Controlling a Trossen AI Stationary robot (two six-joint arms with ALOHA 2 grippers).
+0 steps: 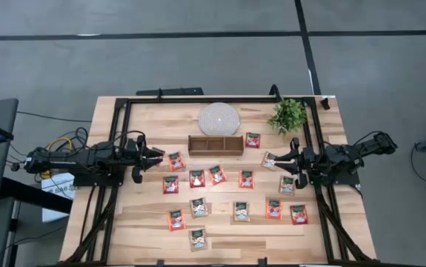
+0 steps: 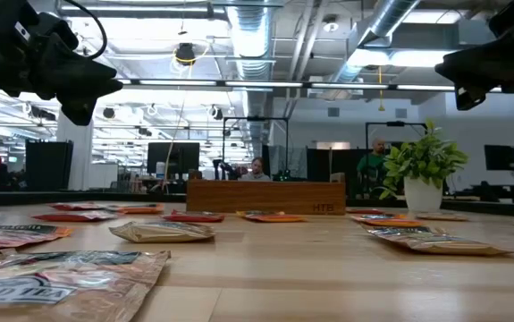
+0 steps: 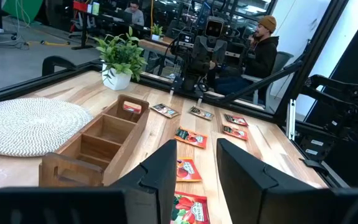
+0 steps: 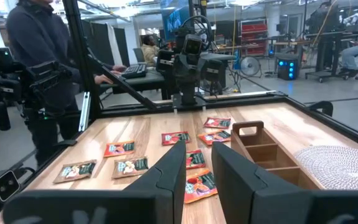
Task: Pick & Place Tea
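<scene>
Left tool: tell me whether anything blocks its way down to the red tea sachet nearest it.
Nothing visible does. The left tool hangs open above the table, and the red tea sachet lies flat and bare beside it. The wooden tray stands farther along the table, clear of that path.

Sachet [image 2: 64, 273] print blurred and cut off in low view, tray [image 1: 215, 144] contents too small to tell

Wooden tray [image 1: 215, 144] near white woven disc [image 1: 218, 117] and potted plant [image 1: 287, 115] on table [image 1: 146, 119].
</scene>
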